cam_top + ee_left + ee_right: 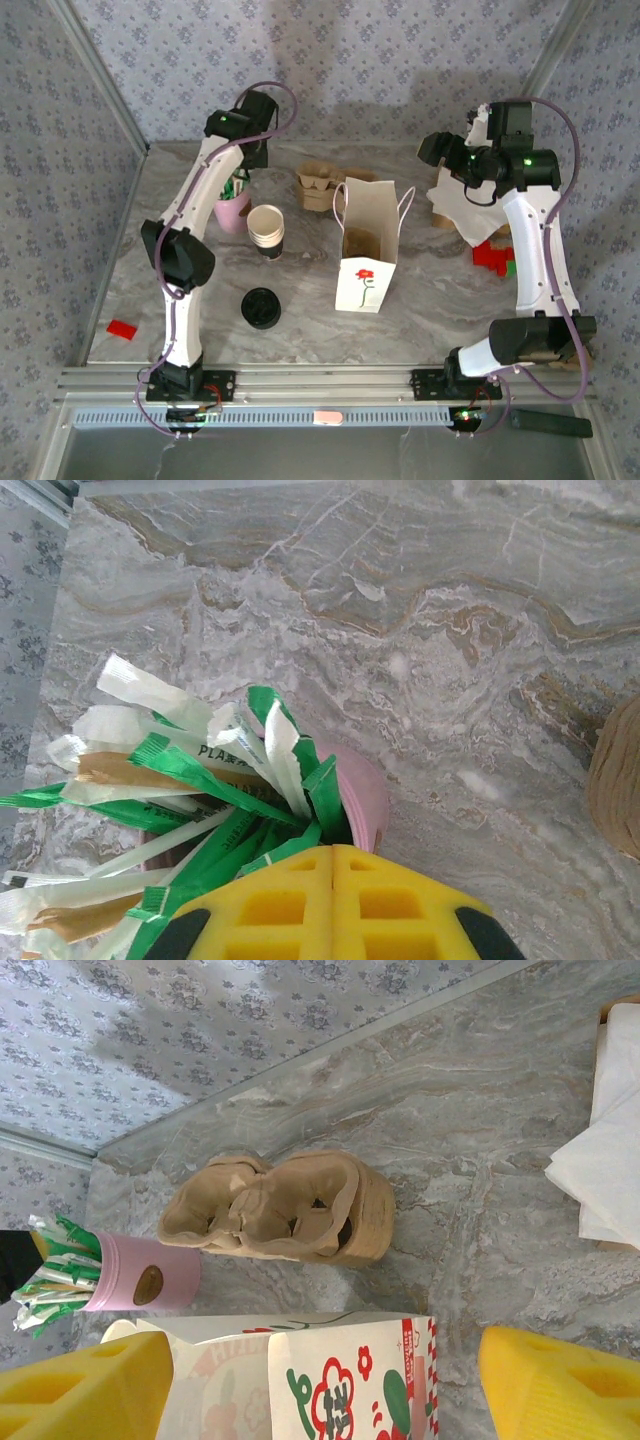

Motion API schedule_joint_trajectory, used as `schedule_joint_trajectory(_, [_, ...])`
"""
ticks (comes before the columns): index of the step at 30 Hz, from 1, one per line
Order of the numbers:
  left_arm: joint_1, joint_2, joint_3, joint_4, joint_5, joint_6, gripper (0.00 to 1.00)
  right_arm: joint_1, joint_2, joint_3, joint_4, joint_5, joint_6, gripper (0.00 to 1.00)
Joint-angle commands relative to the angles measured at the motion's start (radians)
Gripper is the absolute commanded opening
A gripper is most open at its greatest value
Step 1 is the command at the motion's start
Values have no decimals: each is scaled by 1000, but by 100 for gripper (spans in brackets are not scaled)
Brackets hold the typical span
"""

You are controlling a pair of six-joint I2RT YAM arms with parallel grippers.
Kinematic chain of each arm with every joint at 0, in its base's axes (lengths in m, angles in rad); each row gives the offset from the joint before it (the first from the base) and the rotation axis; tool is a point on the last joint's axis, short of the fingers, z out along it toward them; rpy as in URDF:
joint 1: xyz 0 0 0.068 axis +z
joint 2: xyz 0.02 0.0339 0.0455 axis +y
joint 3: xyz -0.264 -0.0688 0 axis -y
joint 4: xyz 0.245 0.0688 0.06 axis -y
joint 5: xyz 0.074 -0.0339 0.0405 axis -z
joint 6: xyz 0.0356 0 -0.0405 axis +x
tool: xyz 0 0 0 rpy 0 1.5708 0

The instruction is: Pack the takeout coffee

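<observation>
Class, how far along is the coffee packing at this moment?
Done: nothing visibly packed; the black disc, apparently a lid, sits outside the paper bag. In hand: left gripper shut above the wrapped straws in the pink cup; right gripper open. Left: bagging the coffee.

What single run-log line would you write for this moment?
left end effector: shut, over pink cup | right end effector: open, by paper bag | takeout coffee: on table, outside bag
</observation>
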Motion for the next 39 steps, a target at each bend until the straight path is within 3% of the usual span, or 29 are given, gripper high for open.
schedule_joint_trajectory(1, [-8,-62,33,-31,-29,14,11,-7,-20,-8,9,-10,-7,82])
schedule_joint_trajectory(7, [-8,-62,-2,-24,-20,10,21,-7,-25,-8,2,-13,-10,82])
schedule_joint_trajectory(10, [-8,-62,-13,-15,-14,7,21,-8,-25,-8,-1,-13,-13,82])
schedule_joint_trajectory(12, [-8,-60,-12,-13,-12,6,18,-9,-25,-9,-1,-11,-14,82])
schedule_joint_trajectory(17, [-8,-60,-5,-16,-7,8,0,-9,-25,-14,4,-13,-12,82])
schedule_joint_trajectory(24, [-26,-76,88,-53,-19,11,0,-10,-30,-14,5,-19,-1,83])
schedule_joint_trajectory(32, [-66,-101,337,-148,-53,23,0,-11,-50,34,-18,-24,26,83])
schedule_joint_trajectory(36, [-105,-180,388,-142,-67,26,0,-10,-65,45,-25,-28,43,83])
schedule_joint_trajectory(39, [-161,-285,338,-50,-76,50,0,-10,-75,42,-31,-33,51,83])
